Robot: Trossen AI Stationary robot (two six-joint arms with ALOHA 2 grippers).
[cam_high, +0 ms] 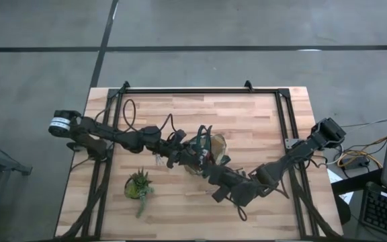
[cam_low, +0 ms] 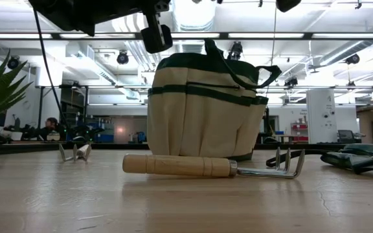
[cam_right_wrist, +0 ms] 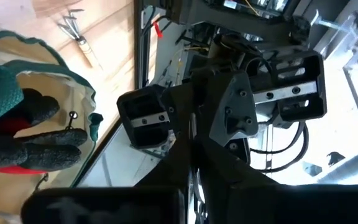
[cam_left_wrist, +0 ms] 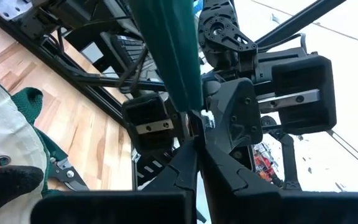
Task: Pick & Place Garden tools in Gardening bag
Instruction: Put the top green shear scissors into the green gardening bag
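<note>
Two end effectors meet over your gardening bag (cam_high: 210, 149) at frame centre; both are nearly closed. A glove (cam_right_wrist: 23, 134) sits inside. Two hand forks (cam_low: 206, 166) and pruning shears (cam_low: 358, 159) remain on the desk (cam_high: 247, 121).

The wooden table (cam_high: 247, 128) fills the middle of the high view, with a black frame along its edges. The gardening bag (cam_low: 203, 110) stands on it at the centre of the low view. A wooden-handled fork (cam_low: 212, 166) lies flat just in front of the bag. A second small fork (cam_low: 74, 153) lies far back on the left. Pruning shears (cam_low: 358, 160) lie at the right edge. A little potted succulent (cam_high: 138, 185) sits at the lower left of the high view.
</note>
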